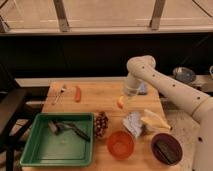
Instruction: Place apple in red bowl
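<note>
The small yellow-orange thing over the middle of the wooden table (pixel 100 107) is the tip of my gripper's fingers. The white arm reaches in from the right and bends down over the table. The fingers are shut well above the table, and I cannot make out the apple. The red bowl (pixel 120 144) is a round orange-red plastic bowl at the table's front edge, well in front of the gripper, with nothing in it.
A green tray (pixel 37 150) with utensils lies front left. A pine cone-like brown object (pixel 101 125) sits beside it. A slim red-orange stick (pixel 77 93) and a fork (pixel 60 92) lie back left. A crumpled bag (pixel 145 122) and a dark maroon bowl (pixel 166 148) are front right.
</note>
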`<state>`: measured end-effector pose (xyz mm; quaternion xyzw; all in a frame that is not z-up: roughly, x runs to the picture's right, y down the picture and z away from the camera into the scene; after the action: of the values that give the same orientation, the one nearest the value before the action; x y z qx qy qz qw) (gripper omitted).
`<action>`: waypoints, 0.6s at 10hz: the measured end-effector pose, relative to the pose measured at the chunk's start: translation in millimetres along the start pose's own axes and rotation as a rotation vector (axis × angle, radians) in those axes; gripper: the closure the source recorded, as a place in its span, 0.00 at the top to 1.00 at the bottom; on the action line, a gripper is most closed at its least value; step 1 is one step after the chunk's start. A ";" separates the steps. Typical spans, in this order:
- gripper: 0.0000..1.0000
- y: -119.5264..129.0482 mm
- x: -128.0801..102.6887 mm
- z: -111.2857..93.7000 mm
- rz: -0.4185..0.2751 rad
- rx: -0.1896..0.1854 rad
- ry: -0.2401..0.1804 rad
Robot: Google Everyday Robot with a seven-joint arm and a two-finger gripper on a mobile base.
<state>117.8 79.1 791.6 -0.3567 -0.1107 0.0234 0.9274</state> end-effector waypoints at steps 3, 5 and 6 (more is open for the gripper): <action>0.10 49.4 -9.7 -13.2 -0.037 -0.035 -0.006; 0.30 90.6 -24.5 -19.9 -0.071 -0.069 -0.006; 0.43 115.8 -34.8 -22.3 -0.091 -0.094 -0.008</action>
<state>92.9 146.4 691.8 -0.3941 -0.1316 -0.0224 0.9093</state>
